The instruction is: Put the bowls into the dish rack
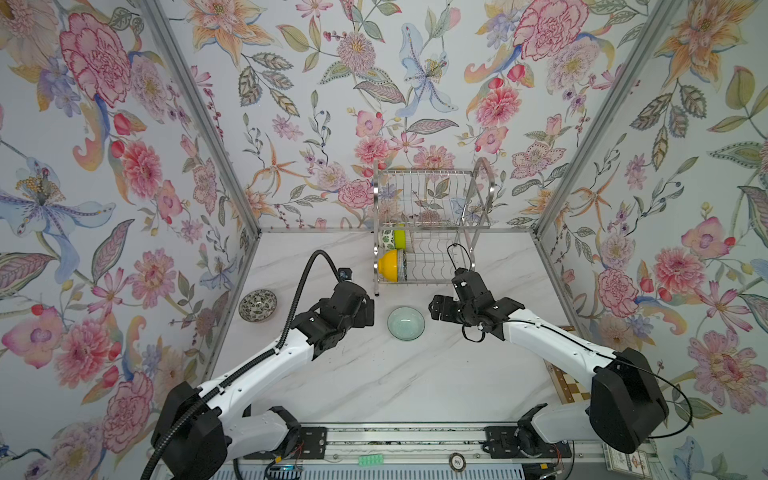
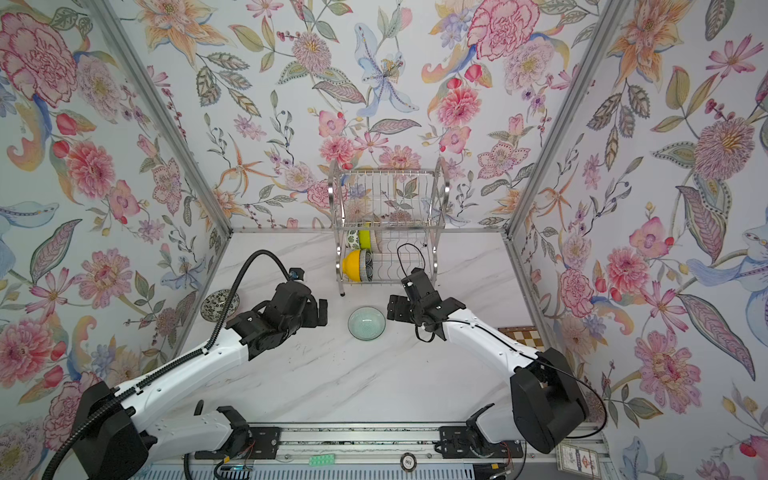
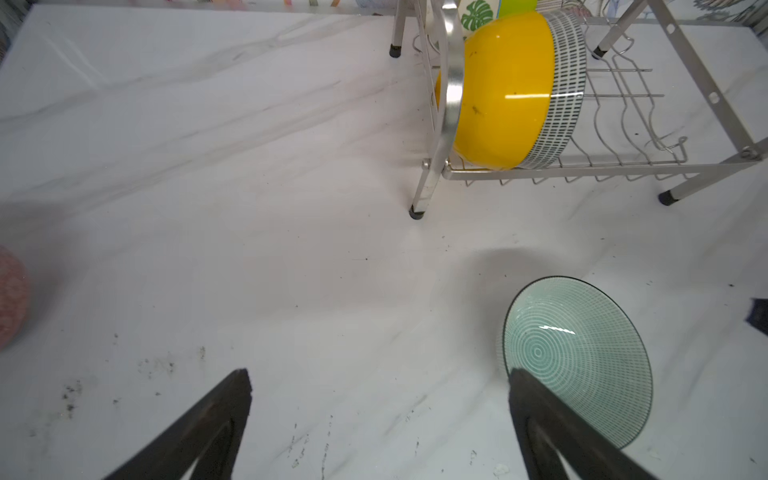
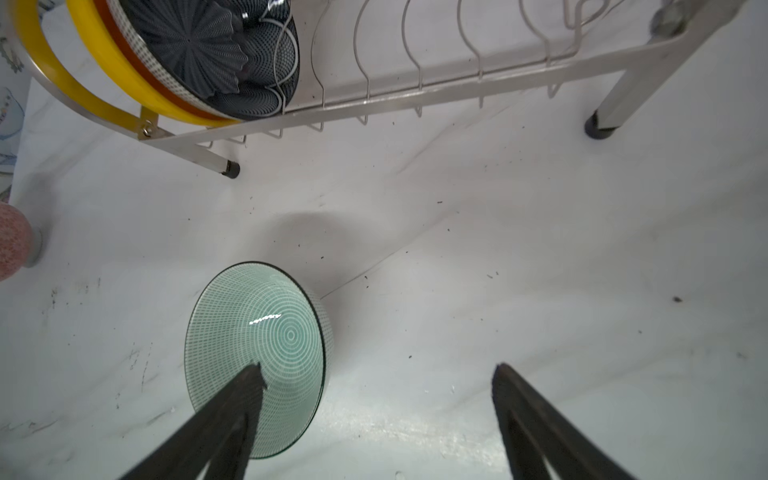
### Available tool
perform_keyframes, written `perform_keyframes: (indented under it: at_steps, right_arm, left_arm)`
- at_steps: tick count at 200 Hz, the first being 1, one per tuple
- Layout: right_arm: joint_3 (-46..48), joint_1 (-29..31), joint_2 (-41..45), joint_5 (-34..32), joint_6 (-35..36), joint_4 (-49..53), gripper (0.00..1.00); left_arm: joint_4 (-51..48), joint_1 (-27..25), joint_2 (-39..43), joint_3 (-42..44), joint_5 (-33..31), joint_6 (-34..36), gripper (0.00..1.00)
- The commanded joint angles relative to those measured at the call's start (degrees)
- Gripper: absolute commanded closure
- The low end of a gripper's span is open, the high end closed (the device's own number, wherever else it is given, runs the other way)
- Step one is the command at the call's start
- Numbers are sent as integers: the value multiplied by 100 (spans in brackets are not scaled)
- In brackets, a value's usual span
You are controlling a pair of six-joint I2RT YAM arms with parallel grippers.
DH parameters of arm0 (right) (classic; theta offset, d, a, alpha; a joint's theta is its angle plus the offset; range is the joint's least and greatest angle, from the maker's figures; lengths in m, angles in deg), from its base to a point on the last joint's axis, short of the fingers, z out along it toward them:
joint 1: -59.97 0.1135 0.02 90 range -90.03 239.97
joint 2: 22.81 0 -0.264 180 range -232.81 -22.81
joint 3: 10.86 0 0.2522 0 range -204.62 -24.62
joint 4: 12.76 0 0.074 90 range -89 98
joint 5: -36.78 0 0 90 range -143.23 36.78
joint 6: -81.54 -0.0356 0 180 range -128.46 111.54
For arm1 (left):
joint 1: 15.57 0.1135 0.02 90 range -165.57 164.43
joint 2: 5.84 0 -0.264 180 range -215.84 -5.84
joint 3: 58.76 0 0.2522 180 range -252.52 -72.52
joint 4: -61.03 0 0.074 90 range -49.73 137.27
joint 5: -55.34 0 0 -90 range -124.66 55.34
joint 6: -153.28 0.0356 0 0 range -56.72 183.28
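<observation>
The pale green bowl is sitting open side up on the table, between the two pincers and in front of the dish rack. The left pincer is hanging wide apart, holding nothing, and the bowl is lying just past one finger. The right pincer is gaping too, with one finger hanging over the bowl's inside and the other well outside. The bowl is looking hard, shiny and slippery — it could chip. Pinching the thin rim, one finger inside and one outside, is looking best.
</observation>
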Motion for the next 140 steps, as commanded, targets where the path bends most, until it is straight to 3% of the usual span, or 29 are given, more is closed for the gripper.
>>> perform_keyframes:
  at_steps: [1,75,98,140]
  right_arm:
    - [-246,157,-241,-14,-107,135,17]
    - [-592,609,-1246,64,-149,46,29]
    - [-702,666,-1511,15,-92,29,39]
    - [-692,701,-1735,30,-70,-52,62]
  left_arm:
    - [777,191,201,406,725,-618,1]
    - [1896,506,170,1267,1856,-1908,1]
    - [2544,717,121,1682,2383,-2413,1]
    - [2981,783,-73,1941,2728,-2720,1]
